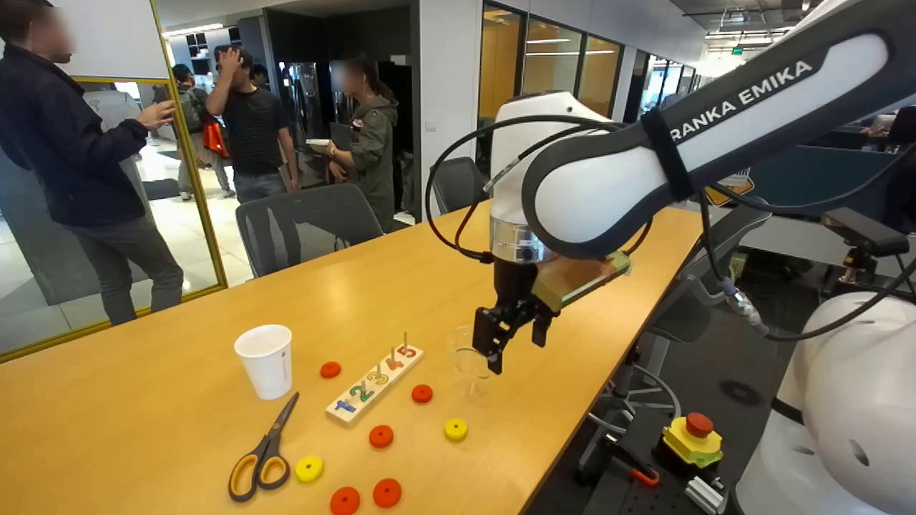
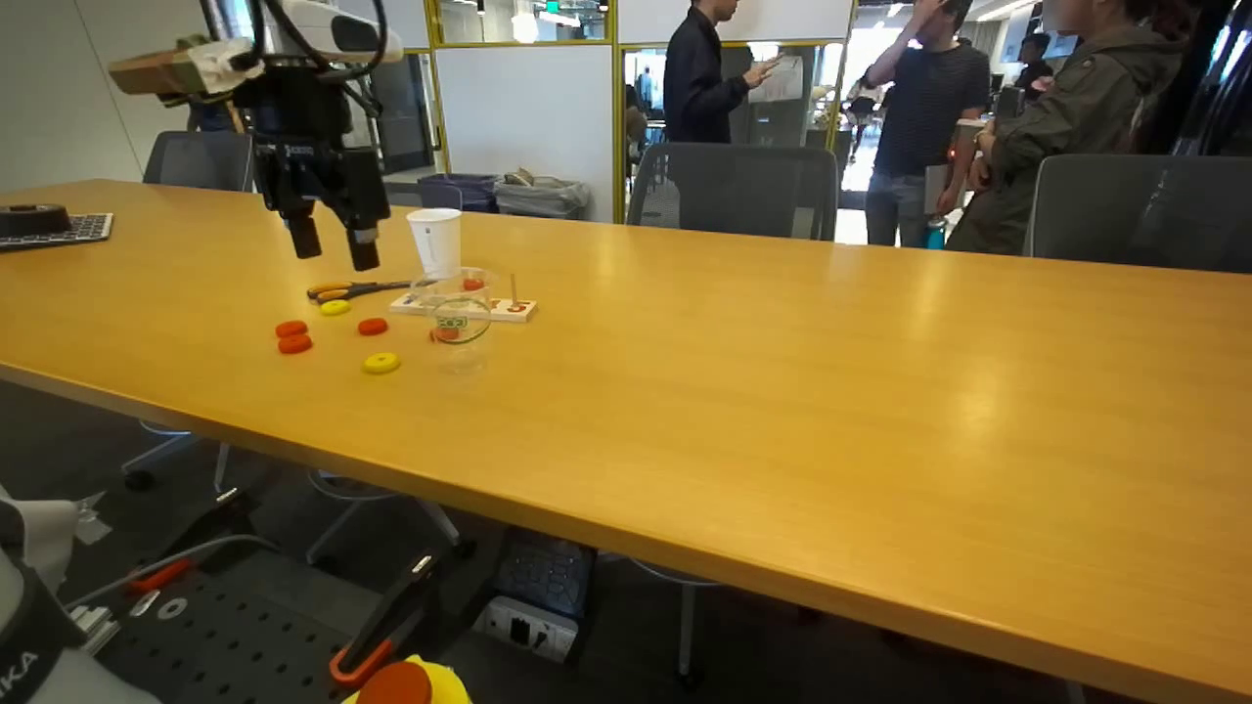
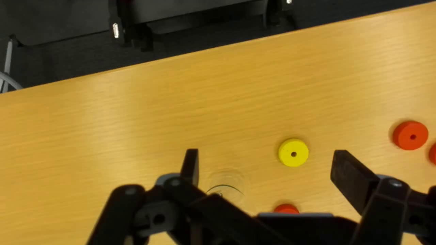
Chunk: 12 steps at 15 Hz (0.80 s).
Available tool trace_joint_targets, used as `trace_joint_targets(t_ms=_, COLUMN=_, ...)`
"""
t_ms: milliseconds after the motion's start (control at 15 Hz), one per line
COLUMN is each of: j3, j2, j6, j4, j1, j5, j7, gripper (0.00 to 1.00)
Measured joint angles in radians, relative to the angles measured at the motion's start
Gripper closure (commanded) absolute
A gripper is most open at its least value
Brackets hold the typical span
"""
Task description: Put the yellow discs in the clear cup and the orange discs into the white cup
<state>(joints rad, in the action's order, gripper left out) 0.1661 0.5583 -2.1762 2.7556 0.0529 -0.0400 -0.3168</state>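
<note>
Gripper [image 2: 336, 256] points down over the table [image 2: 831, 391], jaws wide.
In an exterior view: clear cup [image 2: 458, 318], mouth up, axis vertical; yellow disc [image 2: 381, 364] at its eight o'clock; three orange discs [image 2: 373, 327], then another yellow disc [image 2: 335, 307], at nine; upright white cup [image 2: 435, 242] at eleven.

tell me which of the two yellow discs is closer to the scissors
The yellow disc just beside the handle end of the scissors. The other yellow disc lies well away from them, near the clear cup.
</note>
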Motion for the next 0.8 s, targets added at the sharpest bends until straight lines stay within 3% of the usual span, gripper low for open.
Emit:
trace_joint_targets(t_ms=467, j3=0.193, j2=-0.112, j6=-0.174, j4=0.002, j1=-0.012, j5=-0.003, j7=-0.516, gripper=0.00)
trace_joint_targets(t_ms=800, j3=0.254, j2=-0.224, j6=-0.268, j4=0.005, j1=-0.026, j5=0.069, j7=-0.854, gripper=0.00)
